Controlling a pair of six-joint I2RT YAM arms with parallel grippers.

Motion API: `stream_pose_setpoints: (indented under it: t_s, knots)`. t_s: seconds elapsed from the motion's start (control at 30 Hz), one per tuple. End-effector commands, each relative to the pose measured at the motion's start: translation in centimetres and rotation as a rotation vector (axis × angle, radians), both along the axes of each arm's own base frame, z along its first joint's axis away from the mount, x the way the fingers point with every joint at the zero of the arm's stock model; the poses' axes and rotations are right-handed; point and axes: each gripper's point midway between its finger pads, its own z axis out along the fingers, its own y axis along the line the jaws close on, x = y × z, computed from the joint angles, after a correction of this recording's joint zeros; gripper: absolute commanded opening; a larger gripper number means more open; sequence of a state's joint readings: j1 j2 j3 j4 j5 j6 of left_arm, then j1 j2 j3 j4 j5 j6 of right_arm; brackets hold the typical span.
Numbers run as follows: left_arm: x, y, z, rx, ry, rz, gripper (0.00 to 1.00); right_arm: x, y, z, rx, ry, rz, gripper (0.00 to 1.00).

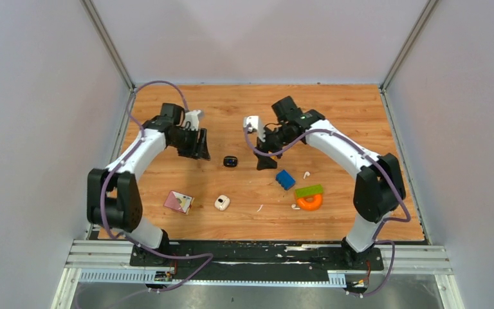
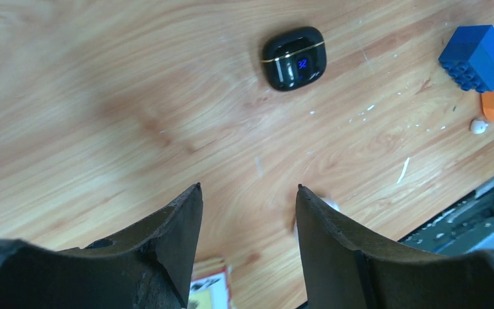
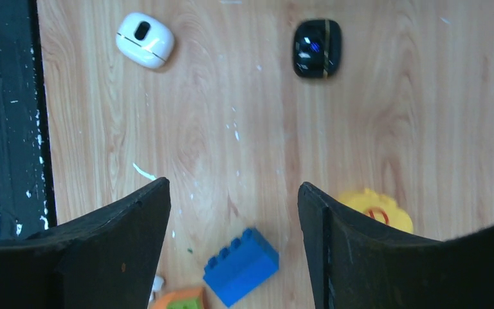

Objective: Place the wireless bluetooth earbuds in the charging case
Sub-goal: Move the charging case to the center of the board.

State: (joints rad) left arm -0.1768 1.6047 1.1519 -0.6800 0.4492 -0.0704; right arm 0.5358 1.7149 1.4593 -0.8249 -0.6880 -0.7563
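Observation:
A closed black charging case (image 1: 231,161) with a gold seam lies mid-table, between the two grippers; it also shows in the left wrist view (image 2: 294,58) and the right wrist view (image 3: 317,48). A closed white case (image 1: 222,203) lies nearer the front and shows in the right wrist view (image 3: 145,40). One white earbud (image 1: 307,174) lies right of the blue brick; another (image 1: 294,206) lies left of the orange ring and also shows in the left wrist view (image 2: 478,126). No black earbuds are in view. My left gripper (image 1: 199,145) (image 2: 249,188) and right gripper (image 1: 267,158) (image 3: 233,187) are both open, empty and above the table.
A blue brick (image 1: 285,179) and a green brick on an orange ring (image 1: 309,196) lie at the right. A printed card (image 1: 179,201) lies front left. A yellow toy (image 3: 376,211) sits under my right gripper. A white streak (image 1: 260,208) marks the wood.

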Motion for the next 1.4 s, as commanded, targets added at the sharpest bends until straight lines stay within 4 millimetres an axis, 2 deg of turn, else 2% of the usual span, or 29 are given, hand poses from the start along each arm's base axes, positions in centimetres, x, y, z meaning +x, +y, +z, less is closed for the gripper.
stream_pose_setpoints:
  t_s: [0.0,0.1,0.2,0.3,0.4,0.57,0.7,0.87,1.0,1.17,1.3,1.37]
  knots:
    - [-2.7,2.5,2.7,0.064,-0.106,-0.115,0.61,-0.3,4.2,0.4,0.015,-0.048,0.102,0.71]
    - [-6.0,1.3,2.9,0.005,-0.083,-0.268,0.61,0.3,5.4,1.1,0.049,0.024,0.011,0.70]
    - [-8.8,0.9,1.0,0.126,-0.136,-0.475,0.60,0.8,4.9,2.7,0.086,0.052,-0.069,0.69]
    - [-8.0,0.9,-0.2,0.222,-0.231,-0.559,0.56,1.1,3.5,4.9,0.138,0.030,-0.136,0.69]
    - [-7.2,0.7,-1.6,0.298,-0.247,-0.647,0.53,1.5,1.5,7.2,0.195,0.007,-0.225,0.69]
    - [-8.4,-1.0,-4.6,0.359,-0.282,-0.874,0.49,2.4,-2.3,10.8,0.297,-0.041,-0.396,0.71]
    - [-9.5,-2.6,-6.1,0.373,-0.355,-1.043,0.49,2.4,-4.9,12.1,0.340,-0.074,-0.489,0.72]
    - [-10.4,-5.3,-5.4,0.329,-0.412,-1.114,0.49,1.7,-7.1,12.0,0.344,-0.095,-0.542,0.74]
    - [-8.9,-8.8,-3.8,0.286,-0.534,-1.060,0.51,1.3,-7.7,11.5,0.351,-0.088,-0.564,0.74]
    - [-8.6,-12.6,-3.3,0.192,-0.526,-1.062,0.51,1.5,-8.0,10.7,0.343,-0.075,-0.575,0.75]
    - [-8.4,-13.1,-2.1,0.176,-0.511,-1.054,0.52,1.6,-8.3,9.4,0.313,-0.074,-0.574,0.73]
    - [-7.9,-12.2,-0.7,0.187,-0.518,-1.003,0.53,1.6,-8.7,8.2,0.287,-0.065,-0.609,0.68]
